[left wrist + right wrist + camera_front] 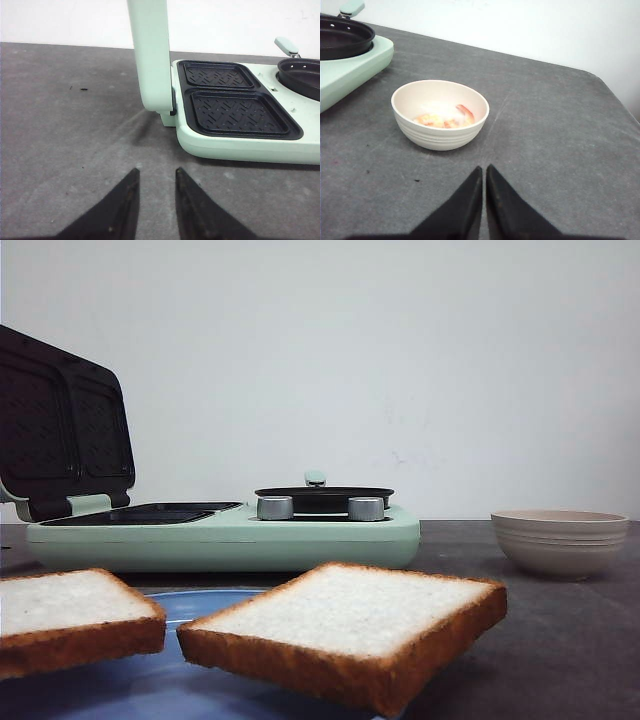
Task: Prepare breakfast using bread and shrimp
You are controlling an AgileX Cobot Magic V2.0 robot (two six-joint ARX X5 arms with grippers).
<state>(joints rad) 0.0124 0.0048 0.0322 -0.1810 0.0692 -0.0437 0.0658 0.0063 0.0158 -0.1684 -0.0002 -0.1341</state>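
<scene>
While both bread slices lie on the blue plate before the open green cooker, shrimp sit in the bowl beside it. Nothing loaded yet. Left pincer slightly apart, right pincer together; both empty.

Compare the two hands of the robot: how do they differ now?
The left hand has its fingers apart, with a clear gap; the right hand has its fingers almost touching. The left hand faces the grill plates; the right hand faces the bowl with shrimp. Both are black and hold nothing.
</scene>
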